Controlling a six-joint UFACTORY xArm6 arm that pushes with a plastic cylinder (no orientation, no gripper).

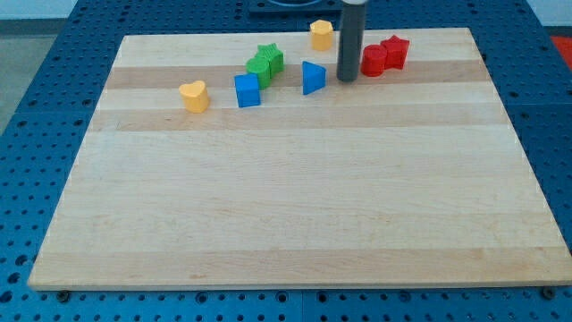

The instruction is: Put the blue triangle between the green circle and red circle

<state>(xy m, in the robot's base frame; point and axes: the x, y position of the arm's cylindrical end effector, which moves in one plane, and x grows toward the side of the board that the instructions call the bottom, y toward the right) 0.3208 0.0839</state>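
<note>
Right now everything sits bunched along the upper part of the frame, on the wooden board [295, 206]. My tip [347, 80] is down on the wood in the upper middle, between the blue triangle [313, 78] to its left and the red circle [374, 61] to its right, close to both. It looks just apart from the triangle, though from this angle I can't swear there is no contact. The rod is a plain stick with nothing to open or close; it grips nothing and can only shove.

Further left, the green circle [260, 70] huddles against a green star [271, 57], and the two greens overlap so much that I'm only fairly sure which is which. A blue cube [248, 90] lies just below and left of them, a yellow heart [194, 95] sits further left again, and another yellow block [322, 34] rests near the top edge. A red star [394, 51] touches the red circle on its right.

The triangle already lies roughly in the gap between green and red, perhaps a touch low. It looks like a small, light, rigid piece that should slide readily on the smooth wood, and it may spin if pushed off-centre. I'd judge the best contact is square against the middle of a flat side, nudged gently so the light neighbours stay put.
</note>
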